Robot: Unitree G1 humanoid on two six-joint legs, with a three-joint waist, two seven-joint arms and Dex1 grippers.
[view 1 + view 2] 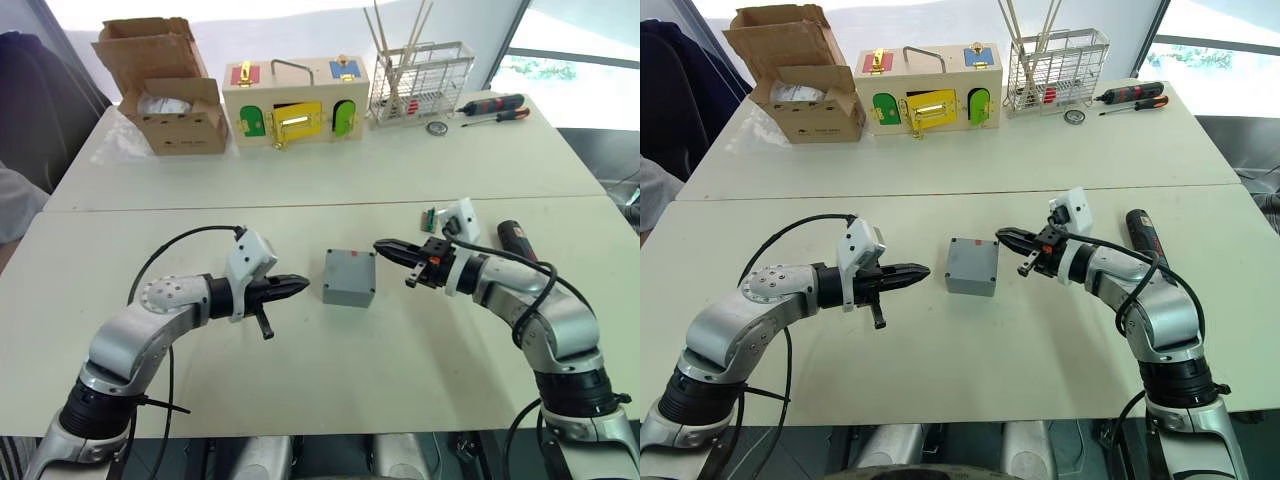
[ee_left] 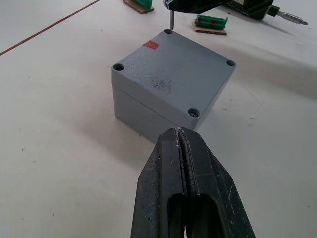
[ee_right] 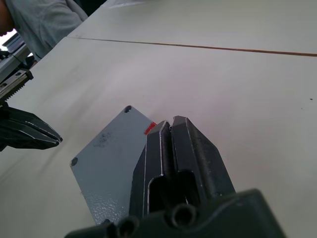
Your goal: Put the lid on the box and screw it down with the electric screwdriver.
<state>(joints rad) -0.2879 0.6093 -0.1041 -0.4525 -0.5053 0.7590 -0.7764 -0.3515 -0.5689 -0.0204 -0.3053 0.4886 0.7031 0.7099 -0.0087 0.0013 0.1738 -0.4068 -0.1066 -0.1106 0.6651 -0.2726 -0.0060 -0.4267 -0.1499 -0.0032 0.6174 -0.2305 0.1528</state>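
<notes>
Left tool [image 1: 300, 285] pinched fully closed, empty, tip just short of the small square grey plastic box [image 1: 349, 277]. Right tool [image 1: 385, 247] closed too, holding a small screw, hovering by the box's far corner. The flat grey plastic lid [image 2: 173, 74] sits on the box, red mark near one edge. The thick black cylindrical electric screwdriver [image 1: 518, 241] lies behind the right arm, partly hidden. Pale bench [image 1: 300, 190], brown cardboard carton [image 1: 165, 85] at its back.
</notes>
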